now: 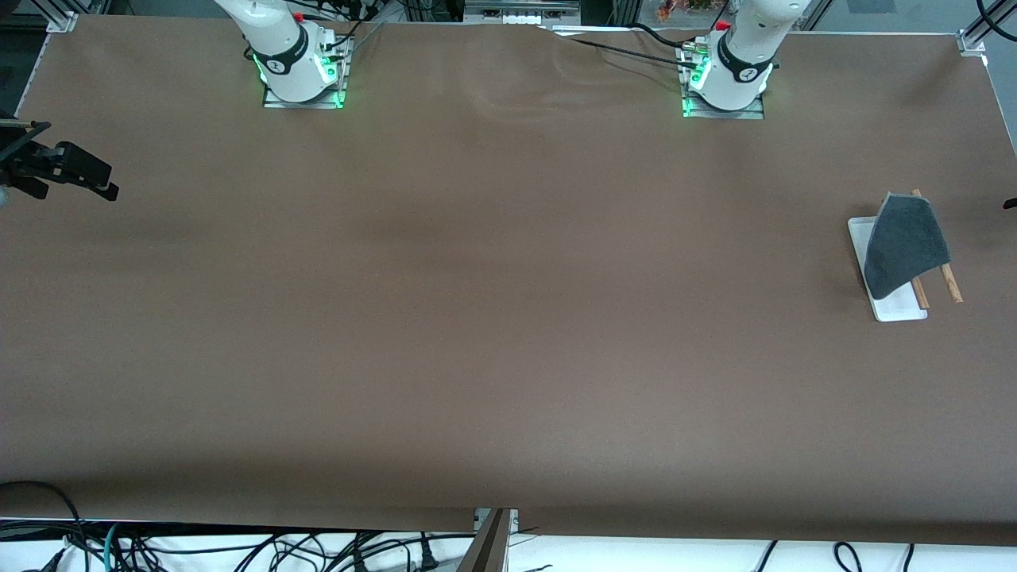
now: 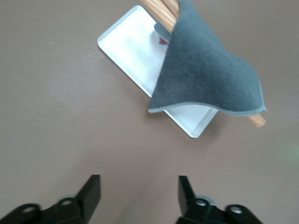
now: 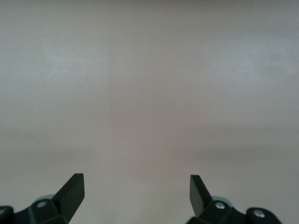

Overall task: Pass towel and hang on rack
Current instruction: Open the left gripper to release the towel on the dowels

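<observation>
The towel (image 1: 906, 242) hangs draped over the rack's wooden rods (image 1: 951, 284), dark grey face outward, at the left arm's end of the table. The rack's white base (image 1: 898, 306) lies under it. In the left wrist view the towel (image 2: 205, 74) covers the rods (image 2: 256, 120) above the white base (image 2: 126, 46), with a speck of pink-red showing underneath. My left gripper (image 2: 139, 179) is open and empty over bare table, apart from the rack. My right gripper (image 1: 99, 179) is open and empty at the right arm's end of the table, with only bare table under it in its wrist view (image 3: 136, 178).
The brown table cover (image 1: 493, 318) stretches between the two arm bases (image 1: 302, 71) (image 1: 727, 79). Cables lie below the table's front edge (image 1: 238, 548).
</observation>
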`<action>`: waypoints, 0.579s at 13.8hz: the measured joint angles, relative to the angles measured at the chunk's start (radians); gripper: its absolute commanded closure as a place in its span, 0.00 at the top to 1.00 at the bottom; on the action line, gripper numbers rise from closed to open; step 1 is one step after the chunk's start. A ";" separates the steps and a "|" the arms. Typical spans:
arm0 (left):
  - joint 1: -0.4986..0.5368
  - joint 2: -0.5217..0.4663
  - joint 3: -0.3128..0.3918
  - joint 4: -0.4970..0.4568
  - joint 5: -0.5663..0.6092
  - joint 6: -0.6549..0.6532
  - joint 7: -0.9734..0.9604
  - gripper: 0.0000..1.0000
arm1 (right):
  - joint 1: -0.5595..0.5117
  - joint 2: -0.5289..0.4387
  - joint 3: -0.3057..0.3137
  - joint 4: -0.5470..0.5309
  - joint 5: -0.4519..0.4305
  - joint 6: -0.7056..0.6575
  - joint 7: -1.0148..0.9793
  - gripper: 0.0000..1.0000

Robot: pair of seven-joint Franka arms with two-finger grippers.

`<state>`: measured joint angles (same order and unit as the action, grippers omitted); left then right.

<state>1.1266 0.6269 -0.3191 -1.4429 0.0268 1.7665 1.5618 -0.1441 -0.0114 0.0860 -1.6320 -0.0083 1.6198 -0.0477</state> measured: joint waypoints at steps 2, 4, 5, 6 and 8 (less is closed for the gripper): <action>-0.031 0.002 -0.019 0.050 0.000 -0.013 -0.003 1.00 | 0.001 0.000 0.001 0.002 0.001 0.000 -0.001 1.00; -0.083 -0.003 -0.025 0.101 0.000 -0.046 -0.039 1.00 | 0.002 0.000 0.003 0.004 0.003 0.000 -0.001 1.00; -0.110 -0.004 -0.027 0.124 0.000 -0.058 -0.060 1.00 | 0.002 0.001 0.004 0.004 0.003 0.000 -0.001 1.00; -0.139 -0.004 -0.028 0.145 0.000 -0.070 -0.083 1.00 | 0.002 0.001 0.004 0.004 0.004 -0.001 -0.001 1.00; -0.196 -0.005 -0.034 0.175 0.000 -0.090 -0.164 1.00 | 0.002 0.002 0.005 0.004 0.005 -0.003 -0.001 1.00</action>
<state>0.9308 0.6223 -0.3534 -1.2682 0.0268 1.6767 1.3981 -0.1420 -0.0093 0.0908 -1.6281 -0.0028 1.6169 -0.0485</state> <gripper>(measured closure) 0.000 0.000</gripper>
